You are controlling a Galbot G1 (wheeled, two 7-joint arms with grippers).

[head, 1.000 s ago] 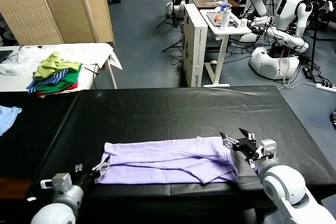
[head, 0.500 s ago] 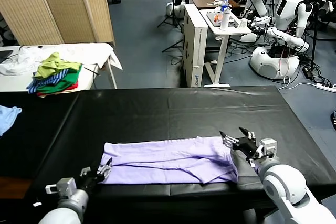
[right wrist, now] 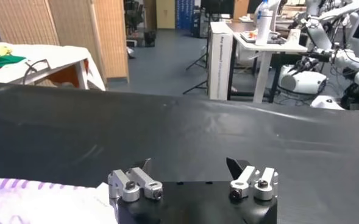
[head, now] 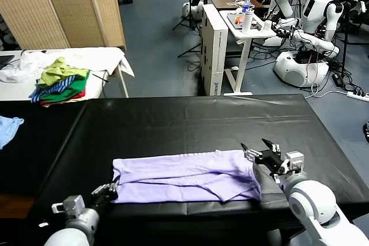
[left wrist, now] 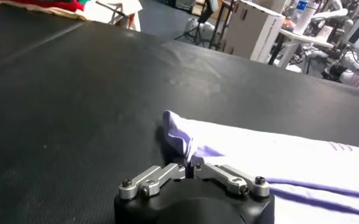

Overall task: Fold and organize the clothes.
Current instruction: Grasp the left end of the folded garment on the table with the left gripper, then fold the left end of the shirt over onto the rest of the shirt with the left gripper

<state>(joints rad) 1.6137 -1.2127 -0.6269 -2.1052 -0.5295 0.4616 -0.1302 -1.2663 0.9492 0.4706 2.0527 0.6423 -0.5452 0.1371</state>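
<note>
T-shirt point(head: 187, 176) edge pinched shut by left gripper point(head: 109, 190); lift slowly, right gripper point(head: 259, 152) wide open, empty

1. No readable text, labels, brands, numbers or signs in any view.
2. White cabinet point(head: 214, 50) has a small dark mark low on its front, too small to read.
3. Bottle point(head: 247, 14) label illegible.

A pale lavender T-shirt point(head: 187, 175) lies flat on a black table point(head: 190, 122). The left gripper point(head: 109, 189) pinches the middle of its left edge; the right gripper point(head: 258, 149), fingers spread, hovers at its right end.
</note>
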